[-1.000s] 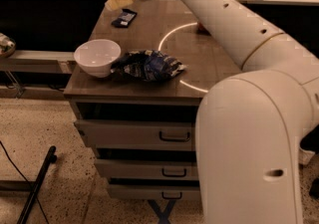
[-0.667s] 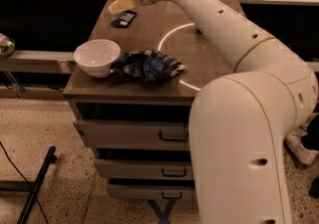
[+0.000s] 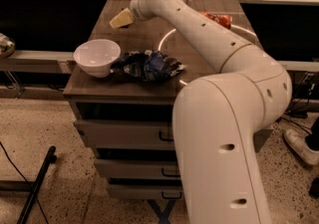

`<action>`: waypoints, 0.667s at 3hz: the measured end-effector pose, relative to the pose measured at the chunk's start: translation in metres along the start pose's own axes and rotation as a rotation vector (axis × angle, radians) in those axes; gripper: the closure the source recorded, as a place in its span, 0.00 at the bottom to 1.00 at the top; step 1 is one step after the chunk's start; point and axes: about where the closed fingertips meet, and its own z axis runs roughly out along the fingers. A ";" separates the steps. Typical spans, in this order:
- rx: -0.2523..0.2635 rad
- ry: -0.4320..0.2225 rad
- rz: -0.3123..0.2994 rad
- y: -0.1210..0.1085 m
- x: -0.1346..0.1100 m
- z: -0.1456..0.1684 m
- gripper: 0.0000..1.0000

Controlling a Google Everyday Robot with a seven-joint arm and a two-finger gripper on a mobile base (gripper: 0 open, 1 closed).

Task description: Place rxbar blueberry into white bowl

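The white bowl (image 3: 97, 56) stands at the front left corner of the wooden cabinet top (image 3: 149, 34). My gripper (image 3: 121, 19), with pale yellow tips, reaches down to the cabinet top behind the bowl, toward the far left. The rxbar blueberry does not show; the spot where the gripper sits is covered by the gripper and wrist. My white arm (image 3: 209, 44) stretches from the lower right across the cabinet top.
A wrinkled blue-and-white chip bag (image 3: 149, 64) lies just right of the bowl. A red-orange soda can (image 3: 218, 19) lies at the back right, partly behind the arm. Drawers (image 3: 124, 133) are below. A black pole (image 3: 35, 183) lies on the floor at left.
The gripper has moved down and slightly forward onto the spot where the dark bar lay. The bar was visible beside the gripper before and is now covered.
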 end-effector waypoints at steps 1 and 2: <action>0.011 0.026 0.025 0.000 0.015 0.015 0.00; 0.020 0.049 0.041 -0.001 0.026 0.025 0.18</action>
